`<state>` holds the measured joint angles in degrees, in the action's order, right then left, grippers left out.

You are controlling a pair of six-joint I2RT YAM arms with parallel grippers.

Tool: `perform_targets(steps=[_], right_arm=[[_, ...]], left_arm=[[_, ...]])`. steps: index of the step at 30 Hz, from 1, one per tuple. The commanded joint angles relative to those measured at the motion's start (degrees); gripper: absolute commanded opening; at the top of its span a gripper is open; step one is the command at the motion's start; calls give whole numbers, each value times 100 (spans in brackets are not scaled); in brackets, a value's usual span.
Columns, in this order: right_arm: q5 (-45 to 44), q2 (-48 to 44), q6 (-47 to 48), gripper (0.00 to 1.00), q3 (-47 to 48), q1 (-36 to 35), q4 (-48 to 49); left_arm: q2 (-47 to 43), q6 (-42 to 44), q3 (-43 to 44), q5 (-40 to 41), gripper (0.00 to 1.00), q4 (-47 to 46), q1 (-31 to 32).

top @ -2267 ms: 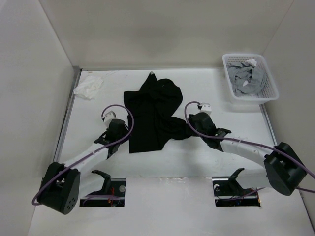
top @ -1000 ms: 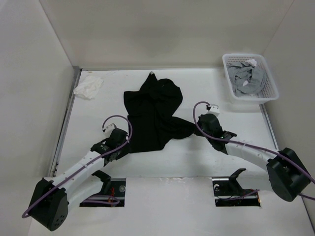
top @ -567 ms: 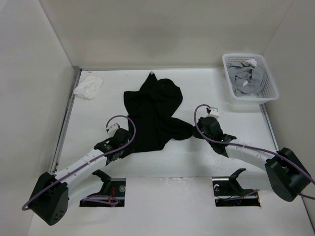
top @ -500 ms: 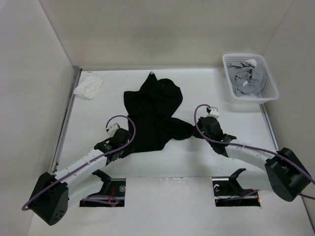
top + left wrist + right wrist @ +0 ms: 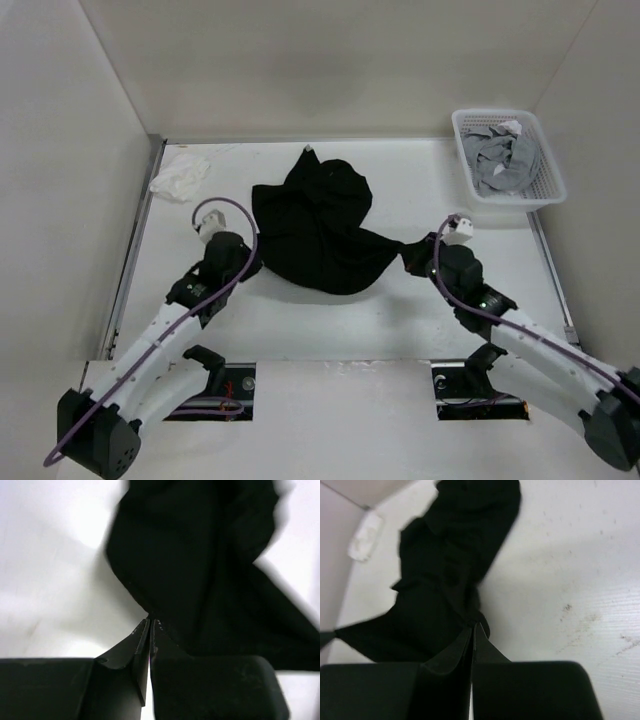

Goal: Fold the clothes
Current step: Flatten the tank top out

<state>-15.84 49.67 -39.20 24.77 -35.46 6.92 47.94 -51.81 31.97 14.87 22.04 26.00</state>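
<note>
Your left pincer (image 5: 150,623) and right pincer (image 5: 473,626) are each clamped on an edge of the black clothes (image 5: 318,225) (rumpled, stretched between them) on the white counter (image 5: 330,320).

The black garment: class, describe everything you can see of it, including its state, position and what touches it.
The black garment is plain, soft, matte fabric, crumpled, not folded, lying on the white table. Its far part is bunched; its near edge runs in a curve between two pulled corners. The left pincer is shut on the left corner, the right pincer on the right one. Nothing else touches it.
</note>
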Motion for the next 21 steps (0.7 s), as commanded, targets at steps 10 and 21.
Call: perform_targets(steps=[10, 21], right_arm=[[-2860, -1550, 1684, 0, 3925, -2703, -1738], [-3937, 577, 5782, 0, 7725, -4667, 196]], left_arm=[[-1103, 1234, 3542, 885, 0, -1342, -293], [29, 1885, 6110, 982, 1, -1527, -319]])
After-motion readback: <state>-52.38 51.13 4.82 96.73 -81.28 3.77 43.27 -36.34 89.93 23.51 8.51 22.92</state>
